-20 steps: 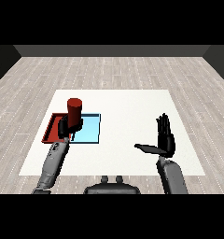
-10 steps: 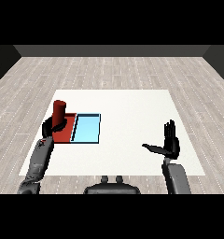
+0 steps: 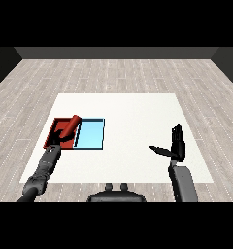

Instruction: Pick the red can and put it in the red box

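Left robot hand (image 3: 54, 144) curled round the red can (image 3: 70, 128), which is tilted over the red tray (image 3: 56, 127) at left of frame; release appears to remain. Light blue tray (image 3: 91, 134) alongside holds nothing visible. Right robot hand (image 3: 175, 146) spread, fingers straight, above the desk (image 3: 128, 112).

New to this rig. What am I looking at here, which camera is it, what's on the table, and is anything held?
This is the head view: the humanoid robot looks down and forward across a white table. Two grey forearms come in from the lower corners, each ending in a black hand. A red tray and a light blue tray lie side by side at the table's left. The left hand curls round a red can, tilted over the red tray; whether it touches the tray I cannot tell. The right hand is open and holds nothing.
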